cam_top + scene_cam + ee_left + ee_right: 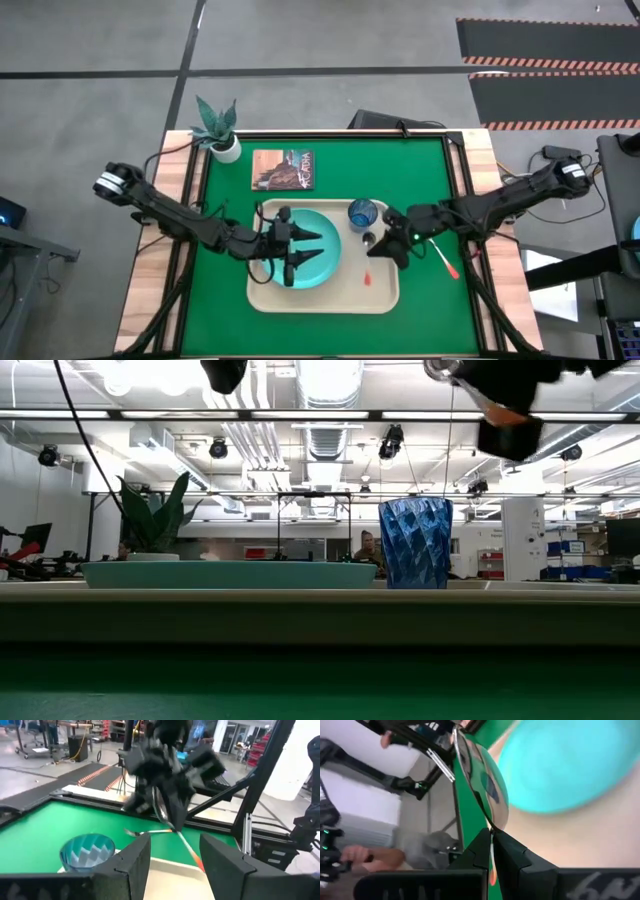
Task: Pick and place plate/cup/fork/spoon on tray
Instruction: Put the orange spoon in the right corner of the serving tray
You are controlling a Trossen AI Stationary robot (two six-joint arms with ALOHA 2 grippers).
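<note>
The turquoise plate (318, 252) and the dark blue cup (362, 212) stand on the beige tray (380, 296). The cup also shows in the low view (415, 545) and in the left wrist view (87, 851). My left gripper (303, 251) hovers open and empty over the plate. My right gripper (380, 245) is shut on the spoon (367, 240) above the tray's right part, just near of the cup. The fork (443, 256) lies flat on the green table, right of the tray. My right gripper pinches the spoon between its two fingers at the neck (491, 829), just below the bowl. The spoon lies across the fingers, its oval bowl (481, 775) sticking out past the fingertips. It is lifted clear of the tray, tilted.
A white pot with a green plant (220, 132) stands at the table's far left corner, with a brown picture card (283, 168) beside it. The near and right parts of the tray's floor are bare. Both grippers are close together over the tray.
</note>
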